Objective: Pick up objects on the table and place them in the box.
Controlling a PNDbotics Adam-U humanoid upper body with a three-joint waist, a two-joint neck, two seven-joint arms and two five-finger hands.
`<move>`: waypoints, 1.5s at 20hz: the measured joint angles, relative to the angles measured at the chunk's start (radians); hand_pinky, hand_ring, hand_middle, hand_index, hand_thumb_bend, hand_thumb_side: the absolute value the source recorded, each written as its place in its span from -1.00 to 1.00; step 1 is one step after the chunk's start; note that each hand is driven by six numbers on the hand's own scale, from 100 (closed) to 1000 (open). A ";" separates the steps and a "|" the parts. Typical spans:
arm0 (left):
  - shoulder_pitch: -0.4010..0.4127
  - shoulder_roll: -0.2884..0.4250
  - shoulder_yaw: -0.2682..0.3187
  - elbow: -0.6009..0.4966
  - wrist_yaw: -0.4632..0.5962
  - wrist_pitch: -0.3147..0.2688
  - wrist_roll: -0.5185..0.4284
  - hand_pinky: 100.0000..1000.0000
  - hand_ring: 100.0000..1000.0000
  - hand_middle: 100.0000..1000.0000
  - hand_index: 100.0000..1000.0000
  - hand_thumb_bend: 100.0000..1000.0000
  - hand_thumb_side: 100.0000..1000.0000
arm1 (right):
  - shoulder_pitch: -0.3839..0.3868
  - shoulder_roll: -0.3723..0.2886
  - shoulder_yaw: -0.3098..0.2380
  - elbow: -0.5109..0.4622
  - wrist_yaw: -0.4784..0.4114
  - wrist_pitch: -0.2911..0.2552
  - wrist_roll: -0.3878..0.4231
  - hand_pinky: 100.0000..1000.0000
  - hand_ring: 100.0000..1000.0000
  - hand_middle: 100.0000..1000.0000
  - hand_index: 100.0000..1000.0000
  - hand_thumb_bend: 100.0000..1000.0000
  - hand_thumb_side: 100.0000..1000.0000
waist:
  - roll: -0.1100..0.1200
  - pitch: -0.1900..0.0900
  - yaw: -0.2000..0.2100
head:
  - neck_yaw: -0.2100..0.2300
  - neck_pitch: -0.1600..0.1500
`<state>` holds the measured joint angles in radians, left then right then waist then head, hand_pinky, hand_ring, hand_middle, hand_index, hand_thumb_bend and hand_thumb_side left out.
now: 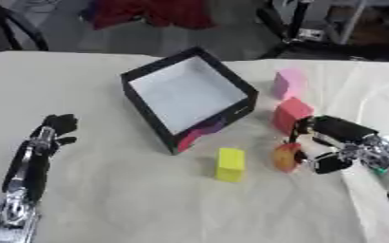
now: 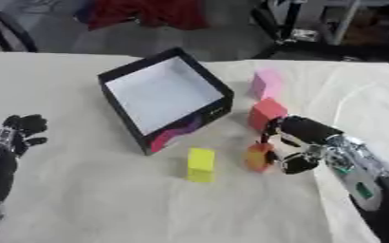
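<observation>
White cloth covers the table (image 1: 131, 199), with the box (image 1: 189, 97) set far of centre and seen empty inside. Nothing is placed yet. Three blocks are left out: pink (image 1: 289, 83) and red (image 1: 291, 114) to the right, yellow (image 1: 230, 164) nearer. An orange object (image 1: 287, 157) is pinched by the right hand (image 1: 330, 142). The left hand (image 1: 58, 127) is open, holding nothing, at the left.

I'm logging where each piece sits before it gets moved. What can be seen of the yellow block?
The yellow block is a small, plain, matte cuboid with sharp edges, standing upright on the pale tablecloth. It sits just in front of the black box, apart from it, with an orange object to its right. Nothing touches it; the right hand is at the orange object instead.
</observation>
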<state>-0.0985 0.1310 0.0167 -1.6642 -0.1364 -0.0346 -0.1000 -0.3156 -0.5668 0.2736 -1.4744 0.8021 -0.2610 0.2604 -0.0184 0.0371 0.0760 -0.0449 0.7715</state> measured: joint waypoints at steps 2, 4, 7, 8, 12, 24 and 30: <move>0.000 0.000 0.000 0.000 0.000 0.000 0.000 0.51 0.59 0.42 0.59 -0.89 1.00 | 0.000 0.000 -0.008 -0.024 -0.020 0.007 -0.023 0.57 0.39 0.13 -0.66 -1.00 -1.00 | 0.000 0.000 0.000 | 0.001 0.000; 0.000 0.000 0.000 0.000 0.000 0.000 0.000 0.51 0.59 0.42 0.59 -0.89 1.00 | -0.001 -0.004 -0.016 -0.059 -0.057 0.015 -0.032 0.57 0.38 0.12 -0.67 -1.00 -1.00 | 0.000 0.000 -0.001 | 0.002 0.000; 0.000 0.000 0.000 0.000 0.000 0.000 0.000 0.51 0.59 0.42 0.59 -0.89 1.00 | -0.025 -0.025 -0.029 -0.121 -0.126 0.029 -0.031 0.57 0.38 0.12 -0.67 -1.00 -1.00 | 0.000 0.000 -0.001 | 0.003 0.000; 0.000 0.000 0.000 0.000 0.000 0.000 0.000 0.51 0.59 0.42 0.59 -0.89 1.00 | -0.041 -0.034 -0.032 -0.140 -0.150 0.035 -0.027 0.57 0.38 0.12 -0.67 -1.00 -1.00 | 0.000 0.000 -0.001 | 0.003 0.000; 0.000 0.000 0.000 0.000 0.000 0.000 0.000 0.51 0.59 0.42 0.59 -0.89 1.00 | -0.100 -0.064 -0.038 -0.192 -0.226 0.058 -0.006 0.57 0.38 0.12 -0.67 -1.00 -1.00 | 0.000 0.000 0.000 | 0.003 0.000; -0.020 -0.019 -0.036 0.000 0.006 -0.004 -0.032 0.51 0.59 0.42 0.58 -0.90 1.00 | -0.312 0.008 -0.015 -0.093 -0.225 0.126 0.061 0.58 0.36 0.12 -0.60 -1.00 -1.00 | 0.003 0.006 0.080 | -0.058 0.000; -0.036 -0.035 -0.049 0.001 0.009 -0.006 -0.048 0.51 0.60 0.42 0.58 -0.90 1.00 | -0.450 0.140 -0.037 0.047 -0.145 0.206 0.099 0.58 0.36 0.14 -0.47 -1.00 -1.00 | 0.013 0.031 0.103 | -0.096 0.000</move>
<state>-0.1345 0.0963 -0.0328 -1.6637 -0.1278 -0.0411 -0.1479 -0.7652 -0.4272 0.2361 -1.4279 0.6571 -0.0552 0.3591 -0.0053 0.0676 0.1794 -0.1409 0.7716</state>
